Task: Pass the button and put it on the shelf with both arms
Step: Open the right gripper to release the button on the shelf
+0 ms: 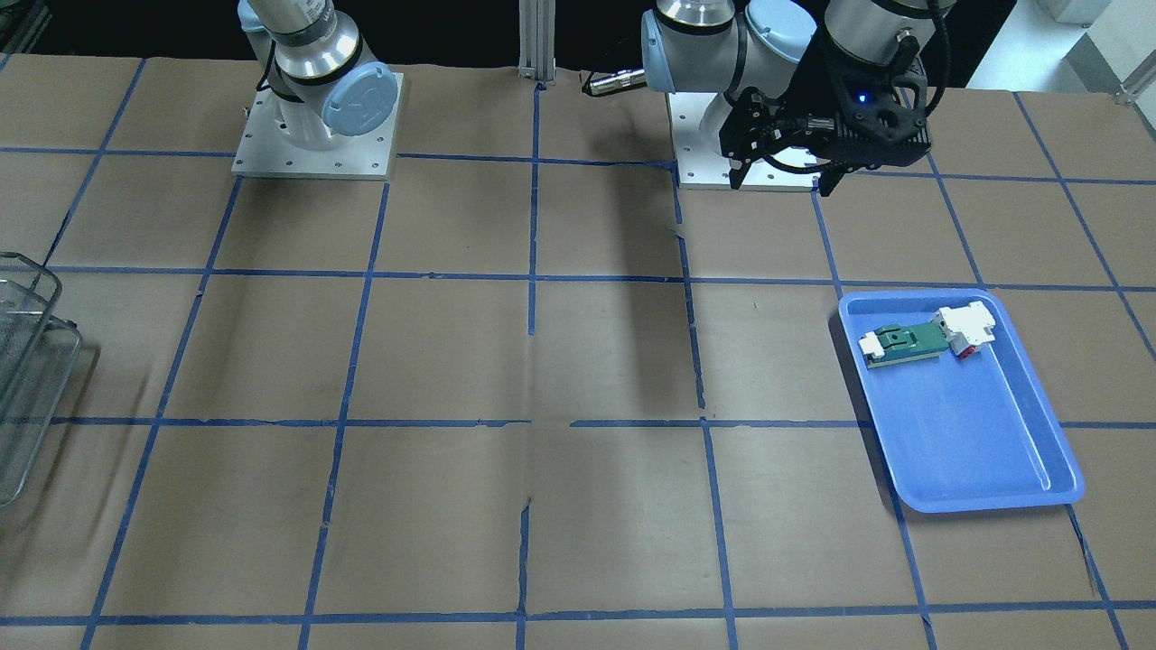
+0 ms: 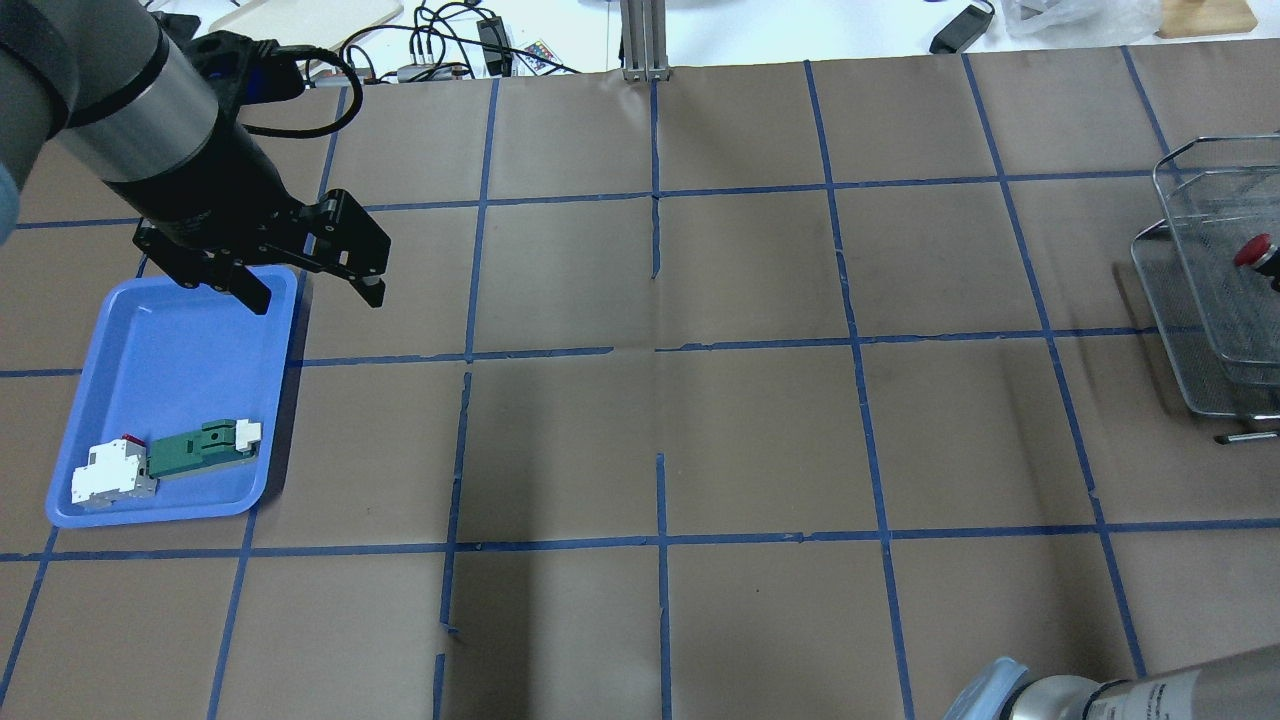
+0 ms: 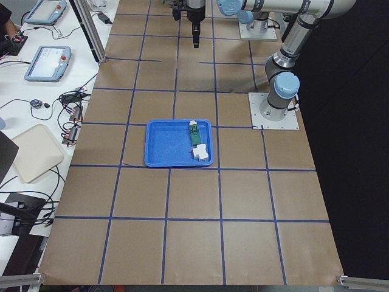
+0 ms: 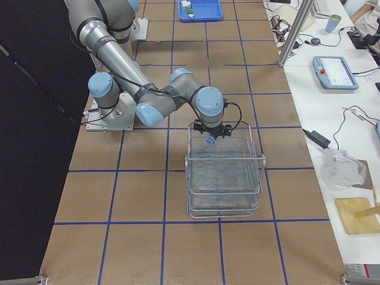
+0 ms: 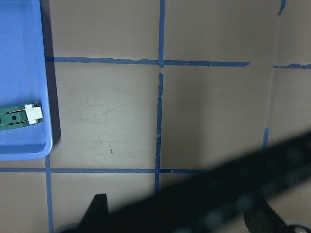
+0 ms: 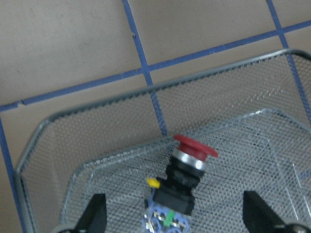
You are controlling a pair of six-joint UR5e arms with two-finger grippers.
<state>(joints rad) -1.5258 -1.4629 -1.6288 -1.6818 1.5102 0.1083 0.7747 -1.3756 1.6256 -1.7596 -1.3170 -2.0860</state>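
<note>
The button (image 6: pixel 188 167), with its red cap, black collar and blue-white rear, lies on the upper mesh tier of the silver wire shelf (image 6: pixel 97 109). My right gripper (image 6: pixel 175 213) is open just above it, a finger on each side and neither touching it. The overhead view shows the button's red cap (image 2: pixel 1253 250) in the shelf (image 2: pixel 1165 170) at the right edge. The exterior right view shows the right gripper (image 4: pixel 209 132) over the shelf (image 4: pixel 222 178). My left gripper (image 2: pixel 318 298) is open and empty, above bare table beside the blue tray (image 2: pixel 150 350).
The blue tray (image 1: pixel 975 451) holds a green-and-white flat part (image 1: pixel 903 348) and a white-and-red block (image 1: pixel 966 329). The table is brown paper with a blue tape grid. The arm bases (image 1: pixel 316 135) stand at the robot's side of the table.
</note>
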